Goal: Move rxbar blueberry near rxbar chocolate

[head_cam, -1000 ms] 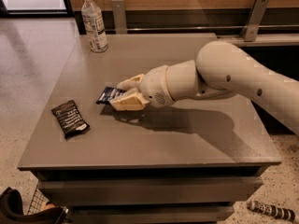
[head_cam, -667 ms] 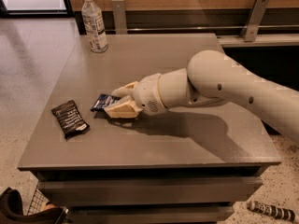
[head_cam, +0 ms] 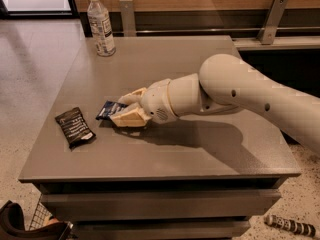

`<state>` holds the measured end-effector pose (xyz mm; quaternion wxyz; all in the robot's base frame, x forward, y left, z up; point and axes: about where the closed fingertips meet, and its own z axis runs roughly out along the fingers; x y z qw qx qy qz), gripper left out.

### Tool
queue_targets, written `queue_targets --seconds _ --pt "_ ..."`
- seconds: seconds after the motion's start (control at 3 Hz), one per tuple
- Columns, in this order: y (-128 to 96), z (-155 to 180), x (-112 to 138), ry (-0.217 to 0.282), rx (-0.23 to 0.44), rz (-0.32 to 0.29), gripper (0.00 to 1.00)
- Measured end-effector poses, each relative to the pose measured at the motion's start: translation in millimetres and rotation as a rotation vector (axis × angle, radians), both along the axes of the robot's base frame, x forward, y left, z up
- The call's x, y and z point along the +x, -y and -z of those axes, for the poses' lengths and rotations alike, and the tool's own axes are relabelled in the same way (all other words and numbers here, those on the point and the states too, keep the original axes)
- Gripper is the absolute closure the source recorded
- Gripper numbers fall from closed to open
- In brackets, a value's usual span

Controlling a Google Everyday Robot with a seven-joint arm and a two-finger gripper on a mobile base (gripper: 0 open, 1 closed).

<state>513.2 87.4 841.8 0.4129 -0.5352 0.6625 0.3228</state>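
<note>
End effector (head_cam: 120,110) opening around rxbar blueberry (head_cam: 106,109), low over tabletop (head_cam: 175,64), just right of rxbar chocolate (head_cam: 75,127). Mostly done; release under way.

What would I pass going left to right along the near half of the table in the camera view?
rxbar chocolate → rxbar blueberry → gripper, low over the table with its jaws opening around the blueberry bar's right end → robot arm. The water bottle stands farther back, so it is left out.
</note>
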Motion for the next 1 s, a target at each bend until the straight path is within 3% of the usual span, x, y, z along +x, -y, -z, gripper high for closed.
queue_targets --seconds 0.67,1.0 --pt "-4.1 -0.8 -2.3 0.002 -0.002 -0.008 0.0" --pt "-4.2 -0.9 -2.3 0.002 -0.002 -0.008 0.0"
